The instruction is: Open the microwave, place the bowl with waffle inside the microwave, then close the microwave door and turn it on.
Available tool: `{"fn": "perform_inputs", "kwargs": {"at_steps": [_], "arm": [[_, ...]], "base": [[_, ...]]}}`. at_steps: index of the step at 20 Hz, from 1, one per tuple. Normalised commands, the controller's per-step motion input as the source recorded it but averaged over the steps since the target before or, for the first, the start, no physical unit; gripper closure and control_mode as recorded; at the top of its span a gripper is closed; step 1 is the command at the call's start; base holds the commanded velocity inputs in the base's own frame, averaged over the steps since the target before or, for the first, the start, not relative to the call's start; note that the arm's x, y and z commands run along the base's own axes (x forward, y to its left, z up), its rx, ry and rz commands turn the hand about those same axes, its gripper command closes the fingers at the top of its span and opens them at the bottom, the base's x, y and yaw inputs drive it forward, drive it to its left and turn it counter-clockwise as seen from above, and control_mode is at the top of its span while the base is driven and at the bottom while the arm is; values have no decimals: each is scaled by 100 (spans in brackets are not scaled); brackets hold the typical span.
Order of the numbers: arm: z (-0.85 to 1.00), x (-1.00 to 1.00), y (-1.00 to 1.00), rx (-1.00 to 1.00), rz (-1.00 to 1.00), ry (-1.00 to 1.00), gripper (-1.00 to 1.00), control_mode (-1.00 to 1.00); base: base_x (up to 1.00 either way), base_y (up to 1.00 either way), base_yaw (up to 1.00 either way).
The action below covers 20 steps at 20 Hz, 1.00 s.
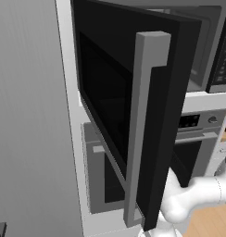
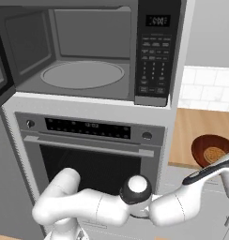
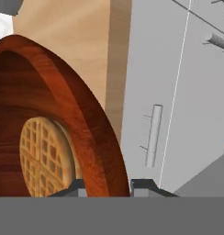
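Note:
The microwave (image 2: pixel 88 51) stands open, its grey cavity and round turntable (image 2: pixel 82 75) bare. The microwave door (image 1: pixel 115 106) is swung far out to the left, with its grey bar handle (image 1: pixel 142 129) facing me. A brown wooden bowl (image 2: pixel 211 147) holding a round waffle (image 2: pixel 214 153) is over the wooden counter (image 2: pixel 191 136) at the right. In the hand view my gripper (image 3: pixel 109 186) is shut on the rim of the bowl (image 3: pixel 86 133), one fingertip on each side of the wall, and the waffle (image 3: pixel 42 158) lies inside.
A stainless oven (image 2: pixel 93 140) with a horizontal handle sits under the microwave. The button panel (image 2: pixel 156 51) is right of the cavity. My arm (image 2: pixel 177 208) stretches low across the oven front. A grey cabinet with a bar pull (image 3: pixel 153 135) is beside the counter.

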Motion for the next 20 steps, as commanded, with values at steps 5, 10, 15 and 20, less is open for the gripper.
{"fn": "perform_inputs", "kwargs": {"at_steps": [5,10,15,20], "arm": [[0,-61,-12,0,0,-2,100,-100],[0,-100,-22,0,0,-13,100,-100],[1,-100,2,0,0,-21,100,-100],[0,-100,29,0,0,-23,100,-100]], "base": [[0,0,0],[0,0,0],[0,0,0],[0,0,0]]}}
